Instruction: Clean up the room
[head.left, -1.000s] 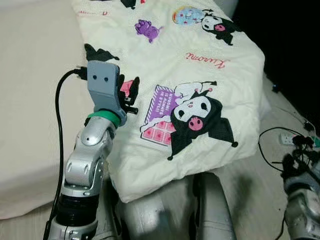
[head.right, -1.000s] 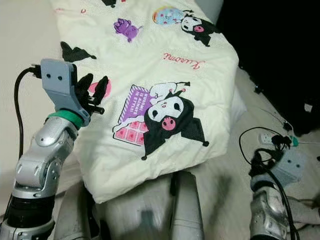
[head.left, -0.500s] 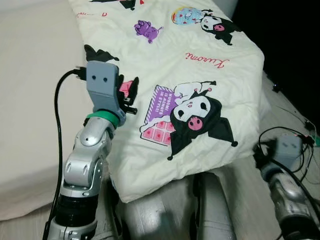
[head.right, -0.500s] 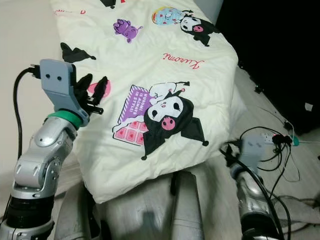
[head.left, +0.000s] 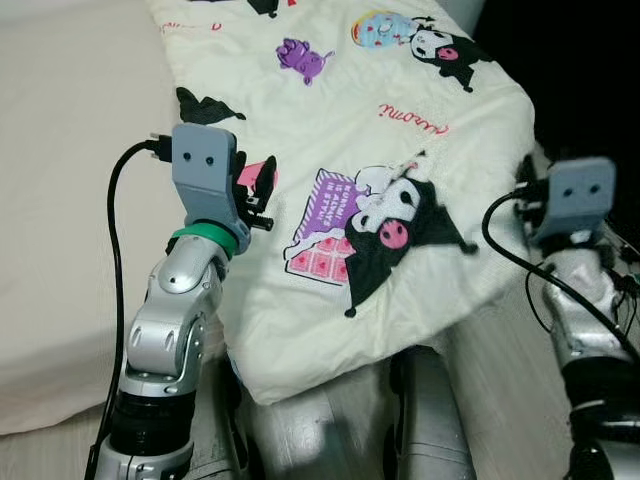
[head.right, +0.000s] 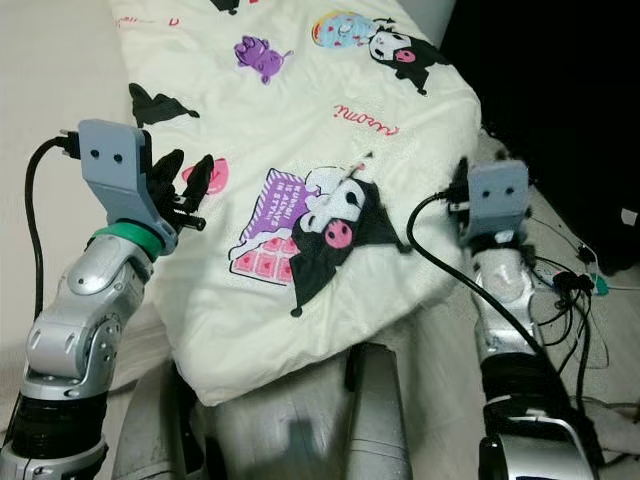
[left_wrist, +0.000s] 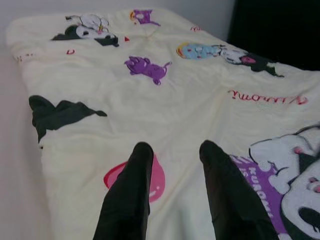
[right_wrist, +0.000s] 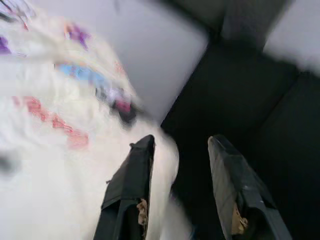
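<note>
A cream quilt (head.left: 400, 110) printed with cartoon figures lies across the bed, its near corner hanging over the edge. My left gripper (left_wrist: 175, 147) hovers open just above the quilt's left part, beside a pink print (left_wrist: 156, 175), with nothing between its fingers. My right gripper (right_wrist: 181, 141) is open and raised at the quilt's right edge, one finger (right_wrist: 131, 185) against the cloth. Its wrist housing (head.left: 572, 197) stands beside that edge. The quilt is rumpled around the black-and-white character print (head.left: 395, 215).
Bare beige mattress (head.left: 60, 200) lies left of the quilt. Black cables and a power strip (head.right: 575, 282) trail on the floor at the right, under my right arm. A dark area borders the far right. My legs (head.left: 425, 420) stand against the bed's edge.
My right arm has risen from near the floor to the quilt's right edge, and the cloth there has bunched up. The left arm has stayed put.
</note>
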